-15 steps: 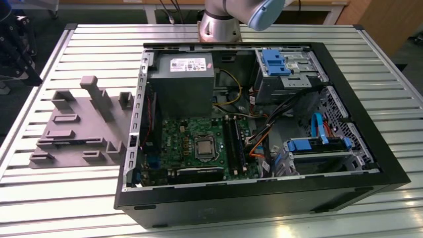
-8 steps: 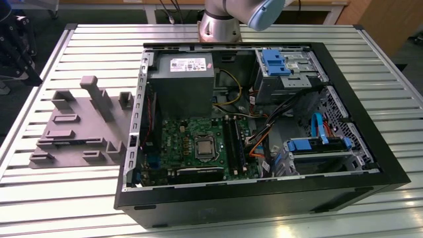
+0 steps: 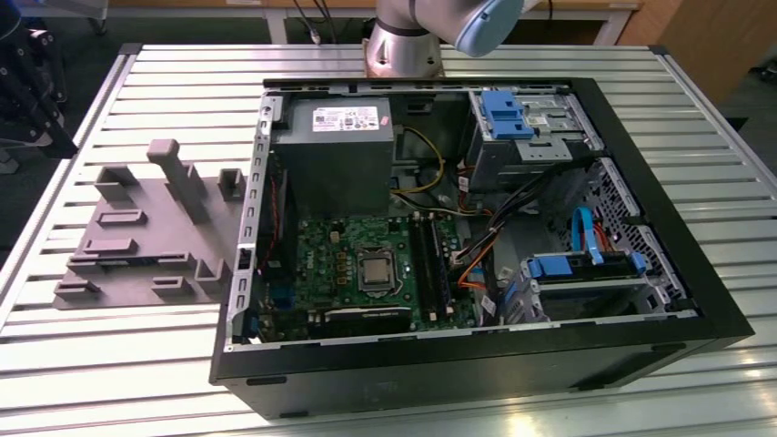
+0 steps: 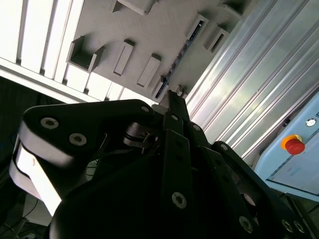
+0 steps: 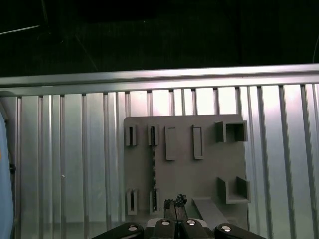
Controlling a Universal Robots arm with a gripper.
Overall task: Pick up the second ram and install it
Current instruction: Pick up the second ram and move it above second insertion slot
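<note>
A: Where is the second ram (image 5: 153, 175)?
B: In the first wrist view it stands on edge in the grey holder (image 5: 209, 169). It is a thin dark strip spanning one pair of end slots (image 5: 152, 135). The pair beside it holds nothing.
A: And the gripper (image 5: 174, 201)?
B: It hangs above the holder, off one end of the stick and apart from it. Its fingers (image 5: 168, 205) look pressed together, with nothing between them.
A: So the pick isn't made. How would you do it well?
B: I'd judge the stick too thin for loose aim. Spread the fingers first and centre them over the top edge near mid-length. Keep the pads flat to the two faces and come down plumb. Squeeze lightly and lift along the slots without twisting, or the board may bind in the holder.
A: What about the surface?
B: It's a ribbed aluminium counter (image 3: 122, 364), shiny and throwing glare. In the exterior view the holder lies on it. Just beside the holder, on the exterior view's right, sits the open computer case (image 3: 486, 373), with its motherboard (image 3: 352, 264) facing up.
A: And the room?
B: There is dark floor (image 5: 149, 40) past the counter's edge. The second wrist view shows a pale blue cabinet (image 4: 294, 172) with a red stop button (image 4: 293, 144), well apart from the holder.
</note>
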